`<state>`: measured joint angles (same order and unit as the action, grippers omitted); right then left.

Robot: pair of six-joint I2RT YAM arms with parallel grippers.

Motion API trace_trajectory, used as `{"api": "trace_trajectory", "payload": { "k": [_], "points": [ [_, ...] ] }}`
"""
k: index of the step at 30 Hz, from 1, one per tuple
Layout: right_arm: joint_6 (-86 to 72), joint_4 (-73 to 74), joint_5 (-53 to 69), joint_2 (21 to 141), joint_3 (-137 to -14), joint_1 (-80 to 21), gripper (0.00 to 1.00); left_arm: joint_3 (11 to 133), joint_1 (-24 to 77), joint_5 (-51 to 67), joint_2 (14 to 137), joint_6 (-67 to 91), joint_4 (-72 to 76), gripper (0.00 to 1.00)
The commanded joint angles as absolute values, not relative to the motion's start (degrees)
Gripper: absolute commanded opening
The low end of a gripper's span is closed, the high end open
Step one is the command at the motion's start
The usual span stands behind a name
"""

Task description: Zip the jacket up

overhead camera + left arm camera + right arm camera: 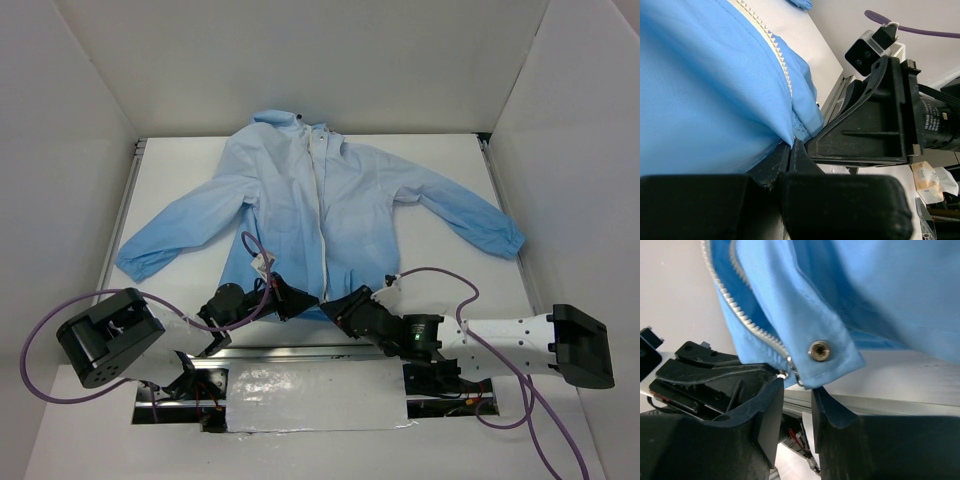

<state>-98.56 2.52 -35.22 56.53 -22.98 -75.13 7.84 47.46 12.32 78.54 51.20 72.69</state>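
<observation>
- A looping purple cable (30,350) leaves the black left arm (110,335) at the near left of the white table (180,160).
- The left claw (295,298) sits at the jacket's near hem, just left of the zipper. Its jaws are pressed together and pinch the hem fabric at their tips.
- The large light-blue thin fabric jacket (340,210) lies flat mid-table, with its collar at the far edge, sleeves spread to both sides and hem toward the arms.
- The whitish zipper strip (322,200) runs down the front centre to the hem corner.
- A round metal snap (820,350) sits on that corner, just beside the zipper's end.
- The right claw (338,305) lies just right of the zipper's lower end, close to the left claw. Its jaws stand apart, and the hem corner hangs at the mouth of the gap, unclamped.
- In the left wrist view, the right claw's black body blocks the right side.
- A second purple cable (440,272) arches over the right arm (520,345), below the right sleeve.
</observation>
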Motion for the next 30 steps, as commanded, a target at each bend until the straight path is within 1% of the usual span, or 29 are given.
{"api": "trace_trajectory", "payload": {
  "k": [1,3,8,11,16,19,26,29,30],
  "points": [
    [-100.1,1.1,-37.5,56.3,-21.6,-75.7,0.35,7.7,48.0,13.4,77.2,50.4,87.4,0.00],
    [-100.1,0.9,-37.6,56.2,-21.4,-75.5,0.31,7.7,48.0,13.3,77.2,50.4,87.5,0.00],
    [-99.3,0.7,-38.0,55.8,-21.7,-75.5,0.26,7.7,48.0,13.4,76.8,50.2,87.2,0.00],
    [-99.0,0.3,-38.0,55.7,-21.8,-75.5,0.26,7.6,48.0,13.6,77.2,50.4,87.5,0.00],
    [-97.8,-1.5,-36.7,55.5,-22.1,-75.5,0.32,7.6,48.0,14.0,78.5,50.5,89.1,0.00],
    [-97.6,-1.9,-35.6,55.4,-22.2,-75.6,0.33,7.6,48.0,14.1,78.8,50.5,89.5,0.00],
    [-98.3,-1.7,-36.5,54.1,-21.7,-75.5,0.33,7.5,48.0,14.2,78.7,50.4,89.6,0.00],
    [-98.5,-0.6,-37.1,54.6,-22.1,-75.4,0.32,7.4,48.0,14.2,78.7,50.6,90.0,0.00],
    [-98.4,-0.8,-36.9,54.9,-22.2,-75.5,0.30,7.4,48.0,14.3,78.7,50.6,90.0,0.00]
  ]
}}
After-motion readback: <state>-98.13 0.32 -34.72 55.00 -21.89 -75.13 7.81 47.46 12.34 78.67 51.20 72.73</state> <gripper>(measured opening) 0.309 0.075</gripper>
